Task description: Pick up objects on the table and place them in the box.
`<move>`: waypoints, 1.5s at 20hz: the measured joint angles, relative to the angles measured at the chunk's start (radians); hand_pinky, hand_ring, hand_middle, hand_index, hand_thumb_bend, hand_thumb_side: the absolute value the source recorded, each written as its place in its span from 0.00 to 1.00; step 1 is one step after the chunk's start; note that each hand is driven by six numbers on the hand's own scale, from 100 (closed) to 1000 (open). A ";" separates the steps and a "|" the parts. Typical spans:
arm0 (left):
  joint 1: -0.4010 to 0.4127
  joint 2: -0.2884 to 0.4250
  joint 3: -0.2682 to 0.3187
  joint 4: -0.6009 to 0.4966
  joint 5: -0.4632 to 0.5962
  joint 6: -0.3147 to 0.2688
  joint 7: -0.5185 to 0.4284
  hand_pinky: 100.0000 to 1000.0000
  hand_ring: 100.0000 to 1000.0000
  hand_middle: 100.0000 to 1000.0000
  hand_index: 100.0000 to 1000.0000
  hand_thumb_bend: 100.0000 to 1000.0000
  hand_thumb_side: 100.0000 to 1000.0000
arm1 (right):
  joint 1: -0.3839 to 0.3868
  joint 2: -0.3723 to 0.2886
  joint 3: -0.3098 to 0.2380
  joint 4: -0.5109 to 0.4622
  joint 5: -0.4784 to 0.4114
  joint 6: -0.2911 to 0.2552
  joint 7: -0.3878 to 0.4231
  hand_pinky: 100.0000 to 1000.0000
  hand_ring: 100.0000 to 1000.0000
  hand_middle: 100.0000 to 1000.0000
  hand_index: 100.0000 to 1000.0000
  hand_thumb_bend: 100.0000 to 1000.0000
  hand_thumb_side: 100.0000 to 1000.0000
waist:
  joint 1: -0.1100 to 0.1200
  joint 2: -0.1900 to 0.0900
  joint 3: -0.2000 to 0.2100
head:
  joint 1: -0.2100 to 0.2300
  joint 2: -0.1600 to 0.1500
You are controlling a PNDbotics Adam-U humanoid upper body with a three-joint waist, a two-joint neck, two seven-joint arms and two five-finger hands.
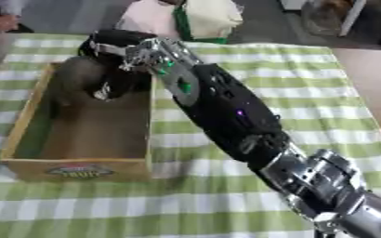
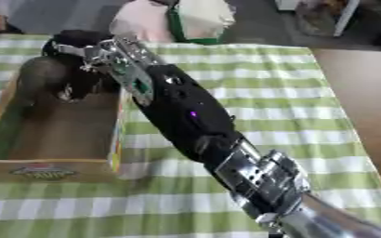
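Right hand (image 1: 116,49) hung over box's (image 1: 23,122) far end, finger state unclear, box floor bare nearer, surface (image 1: 307,93) open rightward

Home-like room: checked tablecloth (image 1: 324,93)

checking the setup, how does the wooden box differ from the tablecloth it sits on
The wooden box is plain brown with raised walls; the tablecloth is flat, checked green and white. The box carries a label on its near wall; the tablecloth shows none. The right robot hand reaches into the box, not onto the tablecloth.
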 measured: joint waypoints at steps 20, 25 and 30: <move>-0.005 0.000 -0.005 0.000 0.001 0.000 -0.001 0.39 0.51 0.63 0.75 0.17 0.73 | 0.002 0.061 -0.008 0.128 0.191 -0.162 0.129 0.93 0.98 0.93 1.00 0.10 0.72 | -0.006 0.007 0.003 | -0.008 -0.001; -0.005 0.000 -0.005 0.000 0.001 0.000 -0.002 0.39 0.51 0.63 0.75 0.18 0.72 | -0.018 0.060 -0.015 0.097 0.156 -0.175 0.185 0.95 0.99 0.95 1.00 0.23 0.68 | -0.006 0.006 0.002 | -0.005 -0.001; -0.005 0.000 -0.005 0.000 0.001 0.000 -0.003 0.39 0.51 0.63 0.75 0.18 0.72 | -0.024 0.055 -0.024 0.057 0.113 -0.168 0.195 0.95 1.00 0.96 1.00 0.26 0.65 | -0.006 0.002 0.001 | 0.000 -0.001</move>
